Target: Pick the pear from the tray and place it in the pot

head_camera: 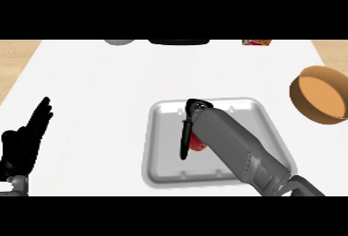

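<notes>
A white tray (163,170) lies in the middle of the counter. On it rests the pear (198,144), seen as a small red fruit mostly hidden under my right forearm. My right hand (185,138) hangs over the tray, its straight fingers pointing down along the pear's left side, touching it or very near. The rest of that hand is hidden by the wrist. The pot (318,94), a brown round vessel with an orange inside, stands at the right edge, well apart from the tray. My left hand (26,140) rests open at the far left, fingers up.
Along the counter's far edge sit a grey round object (119,42), a dark flat object (179,42) and a small red and yellow box (257,42). White counter top lies between the tray and the pot.
</notes>
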Robot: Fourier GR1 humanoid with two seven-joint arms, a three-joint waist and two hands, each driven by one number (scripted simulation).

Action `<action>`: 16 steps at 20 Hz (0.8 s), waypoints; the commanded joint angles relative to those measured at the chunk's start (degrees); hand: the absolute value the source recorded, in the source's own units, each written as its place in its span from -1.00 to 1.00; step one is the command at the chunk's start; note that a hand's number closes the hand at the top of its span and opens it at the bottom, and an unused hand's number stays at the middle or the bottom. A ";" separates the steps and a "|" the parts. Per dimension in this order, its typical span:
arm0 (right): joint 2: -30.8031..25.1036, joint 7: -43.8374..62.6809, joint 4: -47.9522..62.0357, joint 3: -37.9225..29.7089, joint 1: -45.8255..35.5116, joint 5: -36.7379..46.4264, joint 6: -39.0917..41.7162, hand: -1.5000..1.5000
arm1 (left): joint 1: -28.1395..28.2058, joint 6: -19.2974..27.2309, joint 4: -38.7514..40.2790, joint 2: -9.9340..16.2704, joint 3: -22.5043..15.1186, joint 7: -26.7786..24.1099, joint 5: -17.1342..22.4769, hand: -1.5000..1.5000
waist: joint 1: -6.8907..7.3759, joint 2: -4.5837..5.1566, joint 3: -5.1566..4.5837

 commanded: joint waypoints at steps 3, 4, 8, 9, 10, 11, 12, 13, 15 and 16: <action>0.51 0.48 0.95 -0.92 3.44 3.06 2.05 -1.00 | 1.25 -1.55 1.54 -0.32 2.04 -2.53 -0.23 0.00 | -0.55 0.56 -0.01; 0.59 2.19 -2.28 2.83 5.70 0.57 1.12 1.00 | -0.47 -1.59 1.71 -1.14 0.57 -1.82 -0.74 0.00 | 0.00 0.66 -0.01; 0.57 -4.91 -0.18 0.46 3.63 5.94 2.14 1.00 | 0.14 0.71 -0.20 -2.78 -0.20 0.35 -3.70 0.00 | -0.34 0.63 0.01; 0.57 -2.56 -1.30 0.88 4.61 5.53 2.29 1.00 | -1.35 -0.93 1.87 -2.32 0.81 -0.73 -2.49 0.00 | -0.47 0.62 0.00; 0.57 -3.00 0.82 -2.00 -0.07 4.57 5.36 1.00 | 1.28 -2.49 -1.10 -1.24 1.75 -0.19 -1.18 0.00 | 0.04 0.64 0.01; 0.13 -3.16 -3.42 0.60 7.21 6.64 2.55 1.00 | 1.29 -0.03 0.05 -2.92 0.54 -0.58 -3.46 0.00 | -0.82 0.45 0.00; 0.47 -5.08 1.88 -2.48 1.61 7.02 3.45 1.00 | -1.17 -2.77 -0.18 -0.95 2.21 2.31 -1.39 0.00 | -0.22 0.67 0.01; 0.57 -1.14 -2.58 -0.56 3.71 5.17 2.77 1.00 | 3.06 -0.45 -1.31 -4.55 -0.46 -1.63 -3.56 0.00 | -0.01 0.57 0.00; 0.56 -3.99 1.96 -1.53 1.19 6.02 2.97 1.00 | -1.41 -1.91 -2.00 -1.88 1.33 3.30 -2.84 0.00 | 0.34 0.80 0.02; -0.86 -7.01 -3.06 -1.33 5.98 10.76 -0.65 1.00 | 0.23 -2.55 -2.30 -1.85 2.57 1.77 -2.31 0.00 | -0.59 0.52 0.01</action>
